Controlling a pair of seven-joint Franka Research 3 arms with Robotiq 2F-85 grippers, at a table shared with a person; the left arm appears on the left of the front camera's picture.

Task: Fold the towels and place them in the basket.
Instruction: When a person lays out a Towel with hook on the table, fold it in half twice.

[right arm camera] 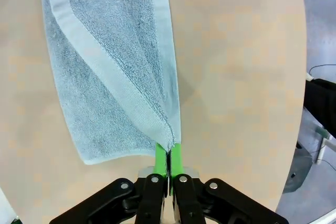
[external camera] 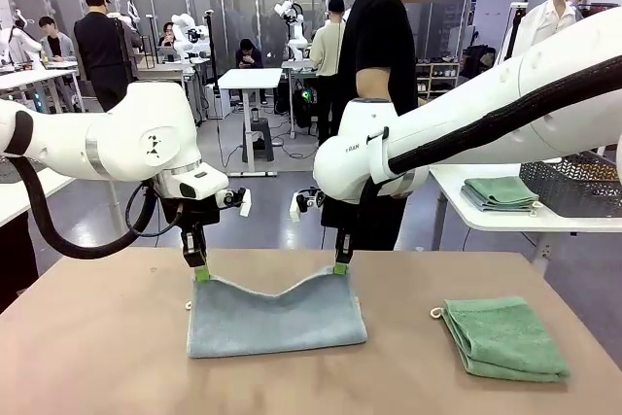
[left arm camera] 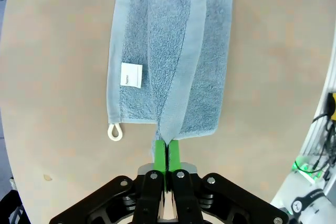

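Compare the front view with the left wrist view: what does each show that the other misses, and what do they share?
Front view adds the folded mint green towel, the right gripper pinching the pale blue-grey towel's other corner, and a person beyond the table. Left wrist view adds that towel's white label. Shared: the left gripper shut on a corner of the pale blue-grey towel, raised off the table.

front camera faces person across table, wrist cameras close above, looking down, all share blue-grey towel
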